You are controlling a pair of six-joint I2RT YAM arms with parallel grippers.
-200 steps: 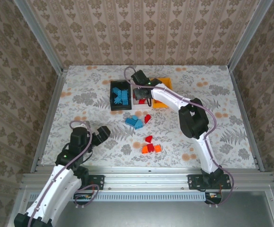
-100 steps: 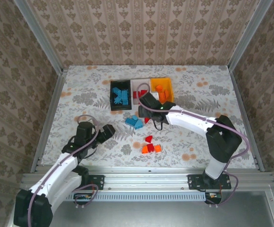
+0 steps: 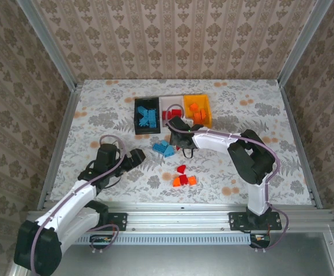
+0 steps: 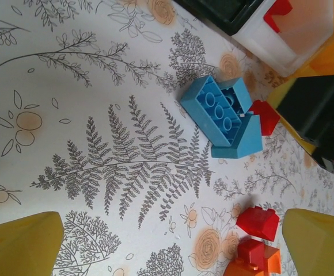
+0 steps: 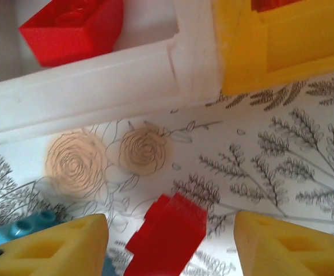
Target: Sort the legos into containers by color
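Between right fingers [image 5: 52,247], red lego [image 5: 167,238], white bin [image 5: 98,75] near

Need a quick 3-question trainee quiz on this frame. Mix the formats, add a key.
1. True or false: the black bin holds red bricks.
2. What colour is the brick lying between the fingers of the right gripper? A blue, B red, C orange.
3. Fill in: the jaws of the left gripper stand ___ (open/shut).

Key: 1 false, it holds blue bricks; 2 B; 3 open.
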